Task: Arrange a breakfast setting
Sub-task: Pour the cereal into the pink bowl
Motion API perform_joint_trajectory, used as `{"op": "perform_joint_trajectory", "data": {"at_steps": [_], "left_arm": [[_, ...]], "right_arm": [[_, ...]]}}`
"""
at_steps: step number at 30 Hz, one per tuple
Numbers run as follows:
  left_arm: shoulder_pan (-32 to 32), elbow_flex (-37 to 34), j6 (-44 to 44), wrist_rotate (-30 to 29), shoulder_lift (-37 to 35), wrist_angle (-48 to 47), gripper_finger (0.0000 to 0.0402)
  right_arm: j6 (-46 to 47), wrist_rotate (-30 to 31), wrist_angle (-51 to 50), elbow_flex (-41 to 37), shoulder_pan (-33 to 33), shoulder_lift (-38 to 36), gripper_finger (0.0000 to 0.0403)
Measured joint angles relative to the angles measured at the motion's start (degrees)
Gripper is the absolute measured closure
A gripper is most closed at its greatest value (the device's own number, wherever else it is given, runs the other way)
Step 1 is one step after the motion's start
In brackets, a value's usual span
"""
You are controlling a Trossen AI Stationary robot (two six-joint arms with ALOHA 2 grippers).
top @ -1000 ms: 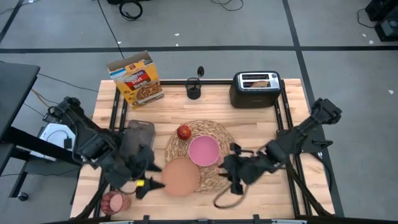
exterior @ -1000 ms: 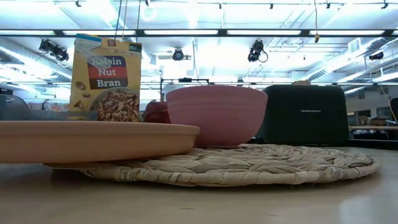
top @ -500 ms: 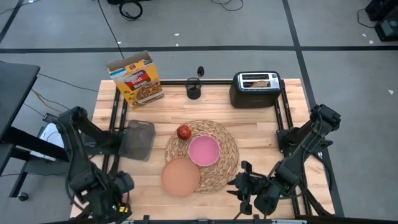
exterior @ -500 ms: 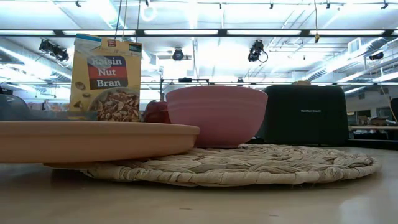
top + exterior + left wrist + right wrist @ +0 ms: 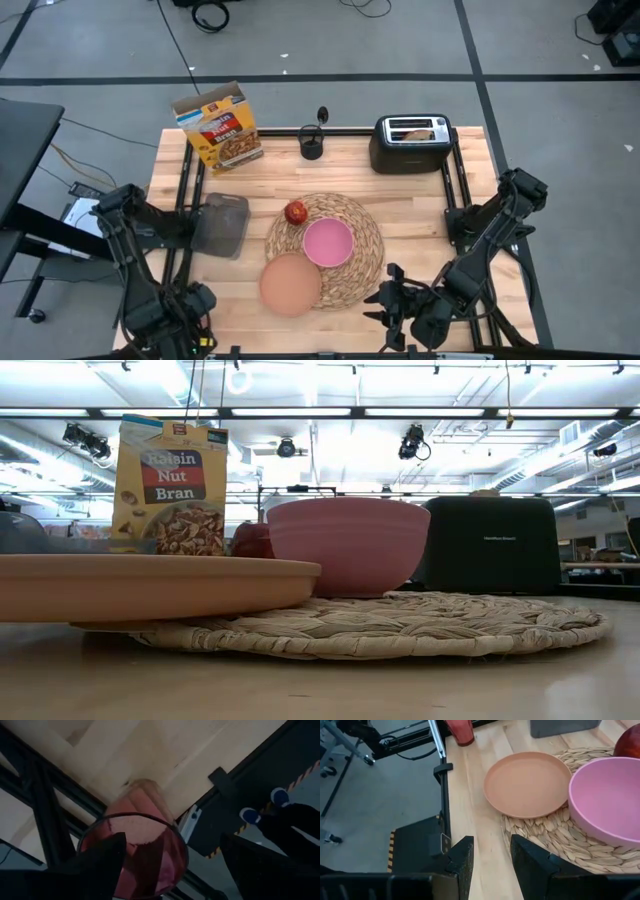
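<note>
Woven straw, the round mat (image 5: pixel 325 248) lies mid-table, well clear of the far edge and near the front one. Bare wood stays open to its right, up to the black rail by the right arm, and behind it toward the toaster (image 5: pixel 410 143). The cereal box (image 5: pixel 219 126) stands at the far left corner; a grey tray (image 5: pixel 221 224) lies left of the mat.

On the mat sits the pink bowl (image 5: pixel 327 241), with the small red apple (image 5: pixel 296 212) just beside its far-left rim. The salmon-brown plate (image 5: pixel 290 284) rests half on the mat's front-left edge and half on wood; from the low view its rim overhangs the weave. A toast slice (image 5: pixel 421 131) shows in the toaster's slot.

The left gripper (image 5: pixel 180 318) is at the front-left corner of the table. Its wrist view shows the translucent pink cup (image 5: pixel 140 850) upright below its dark fingers (image 5: pixel 105 860), which stand wide, the left one's tip crossing over the cup's mouth and the other well clear to the right of the rim.

The right gripper (image 5: pixel 392 305) hangs at the front edge, right of the mat, its fingers (image 5: pixel 462 857) narrowly parted and holding nothing.
</note>
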Motion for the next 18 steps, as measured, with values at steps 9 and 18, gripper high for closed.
{"op": "perform_joint_trajectory", "data": {"at_steps": [9, 18], "left_arm": [[0.39, -0.02, -2.36, 4.85, 0.0, 1.55, 0.0075], [0.22, -0.02, -5.82, 6.35, 0.0, 3.21, 0.0075]], "right_arm": [[-0.02, -0.1, 0.58, 0.0, 0.07, 0.0, 0.0266], [-0.61, -0.64, 0.6, 0.0, 0.13, -0.02, 0.0266]]}}
